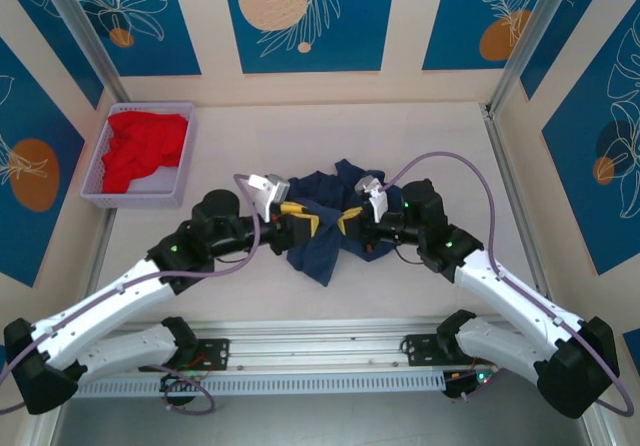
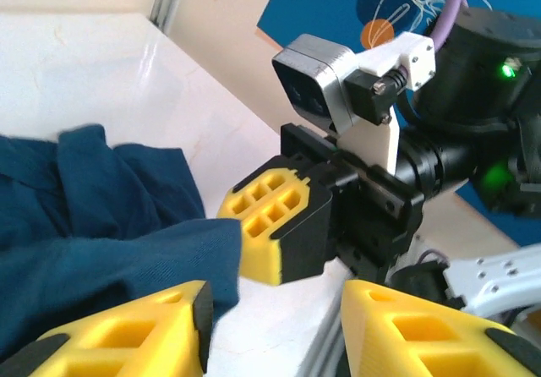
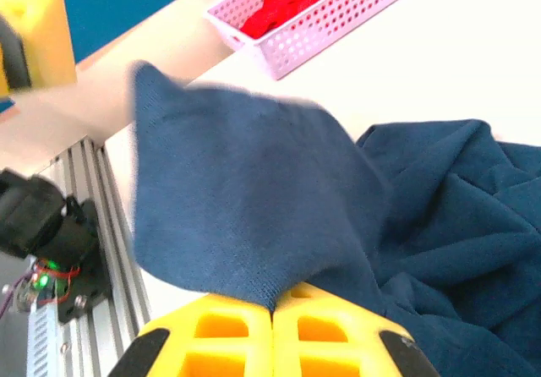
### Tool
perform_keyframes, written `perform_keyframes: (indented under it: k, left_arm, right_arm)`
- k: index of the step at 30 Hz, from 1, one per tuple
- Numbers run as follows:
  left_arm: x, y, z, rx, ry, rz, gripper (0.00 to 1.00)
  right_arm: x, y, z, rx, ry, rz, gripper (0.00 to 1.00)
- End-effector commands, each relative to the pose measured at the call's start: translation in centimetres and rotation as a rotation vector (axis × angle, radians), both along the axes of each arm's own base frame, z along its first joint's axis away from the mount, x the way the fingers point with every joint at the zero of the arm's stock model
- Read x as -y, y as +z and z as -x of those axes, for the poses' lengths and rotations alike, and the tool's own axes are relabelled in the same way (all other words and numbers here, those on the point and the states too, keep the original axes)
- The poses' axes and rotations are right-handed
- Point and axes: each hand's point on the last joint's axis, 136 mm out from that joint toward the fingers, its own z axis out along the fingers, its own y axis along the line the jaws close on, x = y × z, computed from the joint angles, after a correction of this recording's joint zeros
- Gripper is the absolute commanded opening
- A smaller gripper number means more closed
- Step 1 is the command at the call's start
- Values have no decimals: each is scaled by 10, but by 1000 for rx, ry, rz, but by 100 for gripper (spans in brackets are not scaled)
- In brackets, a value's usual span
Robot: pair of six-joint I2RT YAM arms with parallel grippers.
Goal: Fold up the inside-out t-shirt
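Right tool: fingers together, clamped on an edge of the inside-out t-shirt. Left tool: fingers apart, cloth beside one. The shirt's middle is hidden under both tools, and any print is unreadable. It is plain navy, crumpled, mid-tabletop. The long axis runs far-to-near, with a flap pointing at the near edge.

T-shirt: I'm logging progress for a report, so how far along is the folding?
Nothing looks folded: the t-shirt lies in a bunched heap. In hand: the right gripper is shut on a flap of it, and the left gripper stands open beside the cloth. Left: spreading it flat and every fold.
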Motion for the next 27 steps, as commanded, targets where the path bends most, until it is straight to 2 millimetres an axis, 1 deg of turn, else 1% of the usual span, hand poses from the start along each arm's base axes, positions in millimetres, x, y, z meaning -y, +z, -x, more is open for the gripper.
perform_keyframes:
  k: [1,3,7,9,11,13,19,23,24,26,27]
  left_arm:
    - [-23,-9,-10,114,57,-137,46]
    - [-31,-11,-16,147,86,-178,48]
    - [-26,-21,-5,174,-23,-279,56]
    - [-20,-28,1,166,-90,-302,61]
    - [-10,-33,10,137,-168,-292,64]
    - [-2,-38,13,117,-206,-295,69]
    - [9,-61,3,129,-204,-410,72]
    - [23,-64,-4,135,-217,-425,72]
    - [28,-64,-5,132,-225,-417,69]
    - [37,-62,-6,122,-244,-398,59]
    - [40,-62,-6,111,-249,-391,50]
  right_arm:
    - [-1,16,18,61,149,51,0]
    - [-2,21,20,54,188,52,0]
    - [-4,33,17,30,220,33,0]
    - [-6,37,14,18,220,28,0]
    - [-7,39,11,1,213,25,0]
    - [-9,42,9,-24,207,17,0]
    - [-10,45,7,-51,200,7,0]
    - [-10,44,6,-59,195,5,0]
    - [-9,44,5,-63,190,5,0]
    - [-8,43,5,-66,186,5,0]
    - [-8,43,4,-69,180,6,0]
